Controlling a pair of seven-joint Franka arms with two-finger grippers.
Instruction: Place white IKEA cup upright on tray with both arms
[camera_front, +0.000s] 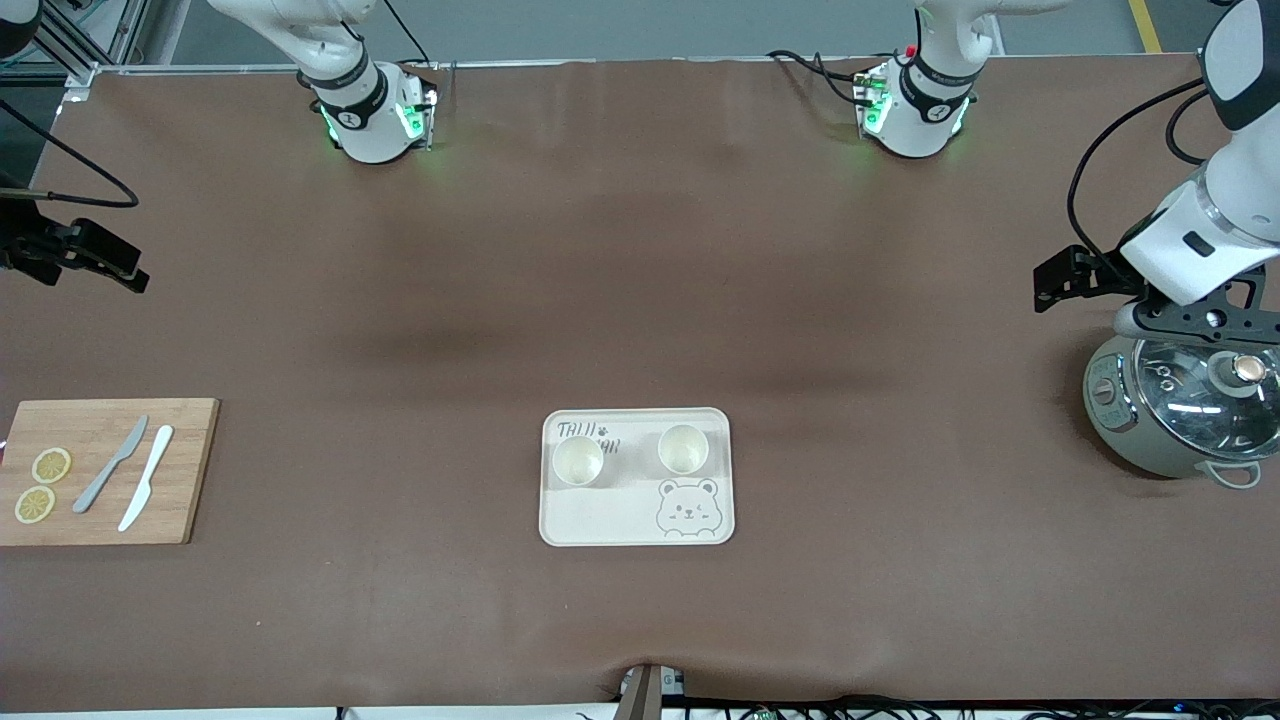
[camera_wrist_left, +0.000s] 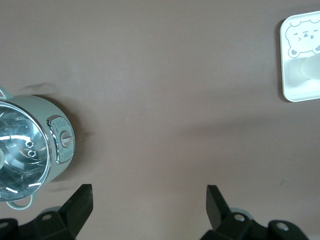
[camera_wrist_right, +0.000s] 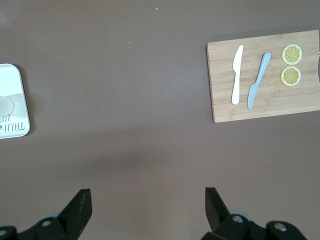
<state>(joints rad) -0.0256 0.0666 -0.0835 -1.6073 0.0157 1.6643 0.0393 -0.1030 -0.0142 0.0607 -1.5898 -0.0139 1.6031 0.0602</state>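
The cream tray (camera_front: 610, 515) with a grey bear drawing lies mid-table, nearer the front camera. Two white cups stand upright on it, one (camera_front: 578, 462) toward the right arm's end, the other (camera_front: 683, 449) toward the left arm's end. My left gripper (camera_front: 1062, 280) is open and empty, up in the air beside a pot at the left arm's end; its wrist view (camera_wrist_left: 149, 192) shows bare table between the fingers and the tray (camera_wrist_left: 299, 92) far off. My right gripper (camera_front: 112, 265) is open and empty over bare table at the right arm's end (camera_wrist_right: 147, 195); the tray's edge (camera_wrist_right: 12, 87) shows there.
A grey-green pot (camera_front: 1180, 410) with a glass lid stands at the left arm's end, also in the left wrist view (camera_wrist_left: 25, 150). A wooden cutting board (camera_front: 185, 470) with two knives and two lemon slices lies at the right arm's end (camera_wrist_right: 222, 100).
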